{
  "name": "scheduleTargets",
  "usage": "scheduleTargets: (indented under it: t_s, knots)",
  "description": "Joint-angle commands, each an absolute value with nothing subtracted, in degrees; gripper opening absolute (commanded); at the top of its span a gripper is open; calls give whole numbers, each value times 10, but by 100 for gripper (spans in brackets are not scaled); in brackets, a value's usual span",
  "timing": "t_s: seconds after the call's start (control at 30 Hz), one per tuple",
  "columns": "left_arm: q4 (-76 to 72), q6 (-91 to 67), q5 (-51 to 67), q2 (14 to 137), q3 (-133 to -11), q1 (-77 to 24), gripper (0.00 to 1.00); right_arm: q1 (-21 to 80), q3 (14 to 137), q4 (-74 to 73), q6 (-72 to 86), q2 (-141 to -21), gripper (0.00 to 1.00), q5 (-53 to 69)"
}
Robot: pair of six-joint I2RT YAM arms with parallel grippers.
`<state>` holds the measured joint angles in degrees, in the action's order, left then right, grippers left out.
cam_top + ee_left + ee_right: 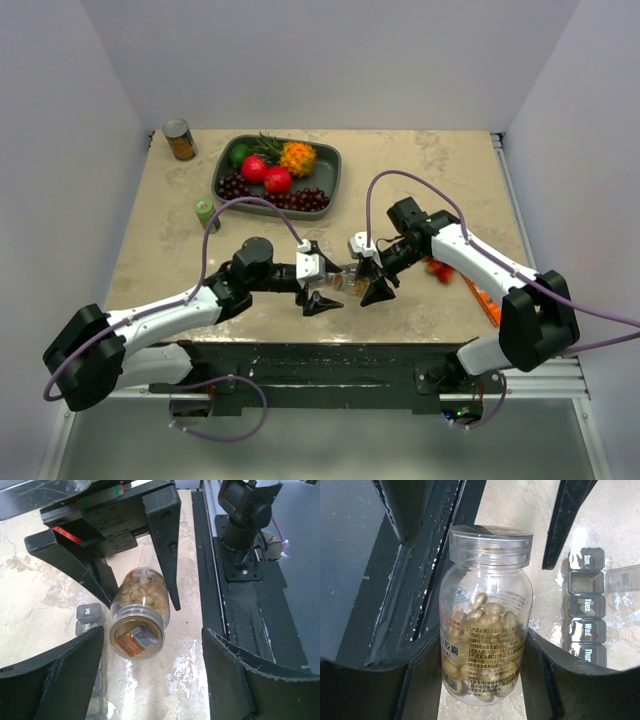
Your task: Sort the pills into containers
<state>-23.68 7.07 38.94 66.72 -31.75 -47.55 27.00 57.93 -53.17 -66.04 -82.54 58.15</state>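
Only right wrist view shows containers' (587, 611) raised lid (623, 579) — right end effector (483, 652) grips bottle (487, 592), left end effector (152, 647) open.

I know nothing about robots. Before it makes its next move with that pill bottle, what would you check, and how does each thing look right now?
1. Right pincer gripping the pill bottle: ok, it is clamped on both sides of the lower body.
2. Left pincer open and lined up on the cap: ok, it sits either side of the cap without touching.
3. Cap off for pouring: not ok, it is on.
4. A compartment of the pill organiser open: ok, its lid is flipped up, next to Sun.
5. That compartment empty: ok, nothing is visible in it.
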Motion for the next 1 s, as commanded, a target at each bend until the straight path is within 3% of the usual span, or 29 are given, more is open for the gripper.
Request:
scheduleTargets:
  t_s: [0.0, 0.1, 0.23, 0.3, 0.47, 0.63, 0.97]
  knots:
    - [-294, 89, 357, 667, -340, -483, 79, 272, 582, -531, -668, -816, 0, 608]
    - [-284, 70, 341, 671, -345, -483, 60, 272, 581, -529, -666, -816, 0, 607]
    - [-258, 32, 328, 693, -361, -483, 17, 272, 580, -521, -653, -816, 0, 602]
    - [-241, -15, 316, 701, -371, -483, 3, 273, 578, -511, -644, -815, 0, 595]
    - [-149, -232, 213, 731, -408, -482, 0, 272, 570, -462, -590, -804, 0, 570]
    - [-178, -467, 217, 731, -351, -482, 0, 271, 561, -414, -532, -793, 0, 543]
    - [-58, -478, 111, 707, -364, -481, 0, 251, 560, -399, -513, -787, 0, 548]
